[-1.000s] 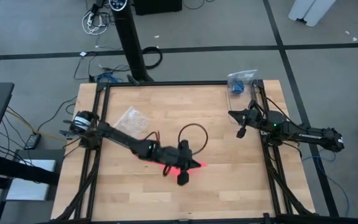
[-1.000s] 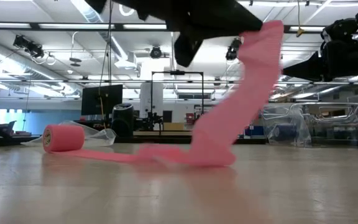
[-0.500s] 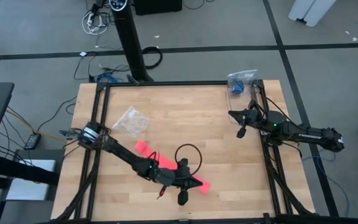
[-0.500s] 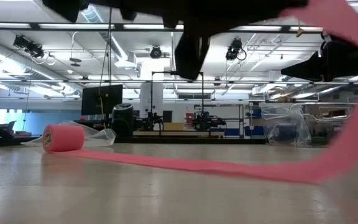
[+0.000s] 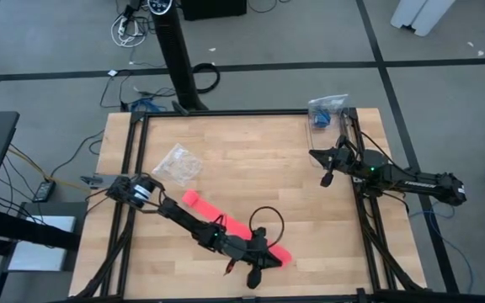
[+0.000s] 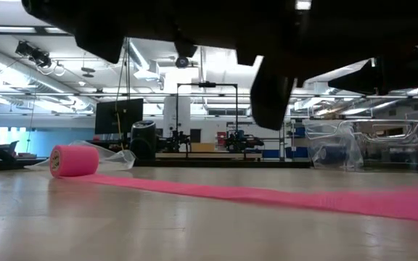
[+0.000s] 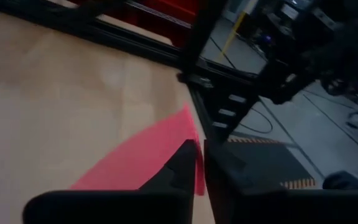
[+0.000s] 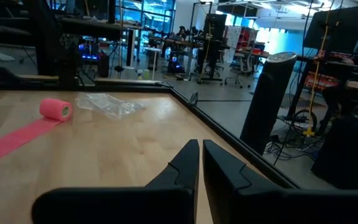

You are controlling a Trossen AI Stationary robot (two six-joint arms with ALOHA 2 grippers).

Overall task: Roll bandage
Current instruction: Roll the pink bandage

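Observation:
The bandage is a bright pink strip [image 5: 234, 227] lying flat on the wooden table. It runs from its small roll [image 5: 189, 198] slanting toward the near right. The roll [image 6: 73, 160] rests on its side, and the strip [image 6: 303, 197] stretches out low from it. My left gripper [image 5: 274, 259] is near the table's front edge, opening at the strip's free end. My right gripper [image 5: 327, 178] hangs shut and empty by the right rail. Its wrist view shows the roll [image 8: 56, 109] far off. My left gripper is letting go of the strip's free end [image 7: 197, 175], and pink shows in the narrow gap between its two fingers. The fingers point toward the table's right rail, low over the wood. The strip [image 7: 135, 162] trails back from them, flat on the table toward the roll.
A clear wrinkly plastic bag [image 5: 178, 164] lies just beyond the roll at the far left. A transparent container with blue contents [image 5: 327, 111] sits at the far right corner. Black frame rails [image 5: 360, 202] edge the table.
My left gripper has moved toward the table's near edge and right, and come down, now letting go of the strip's end. The strip, first bunched and rising steeply to the gripper, is now drawn out long and flat. The roll has stayed in place.

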